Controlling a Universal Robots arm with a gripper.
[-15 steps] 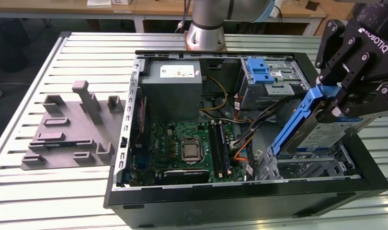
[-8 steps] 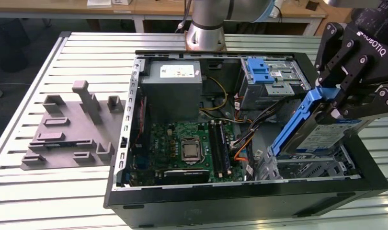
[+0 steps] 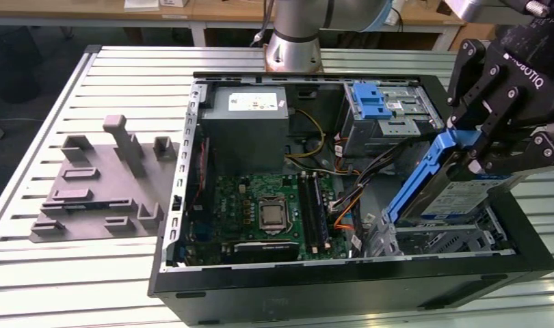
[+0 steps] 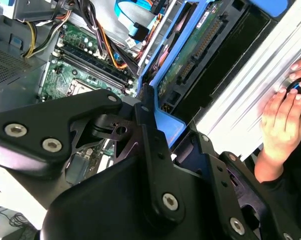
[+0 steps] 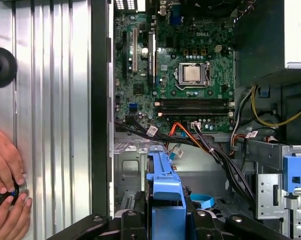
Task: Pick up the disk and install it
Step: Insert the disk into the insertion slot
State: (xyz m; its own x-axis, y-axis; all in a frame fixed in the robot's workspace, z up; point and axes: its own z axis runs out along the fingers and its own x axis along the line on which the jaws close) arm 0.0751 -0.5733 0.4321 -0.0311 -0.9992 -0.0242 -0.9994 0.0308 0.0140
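My gripper [image 3: 482, 158] is shut on the disk [image 3: 457, 197], a silver-grey drive with a white-and-blue label and blue rails. The disk hangs tilted on edge over the empty metal bay [image 3: 446, 240] in the near corner of the open computer case [image 3: 350, 280], on the exterior view's right. In the second wrist view the black fingers [image 4: 150, 145] clamp the disk's blue rail [image 4: 166, 124], and its green underside [image 4: 190, 60] faces the camera. In the first wrist view the blue rail [image 5: 165, 192] points down into the bay [image 5: 133, 165].
Inside the case lie the motherboard [image 3: 268, 205], the grey power-supply box [image 3: 249, 113], a drive cage with a blue latch [image 3: 382, 106] and loose cables [image 5: 210, 145]. A grey fixture [image 3: 104, 181] stands on the slatted table. A person's hands [image 5: 5, 170] rest beside the case.
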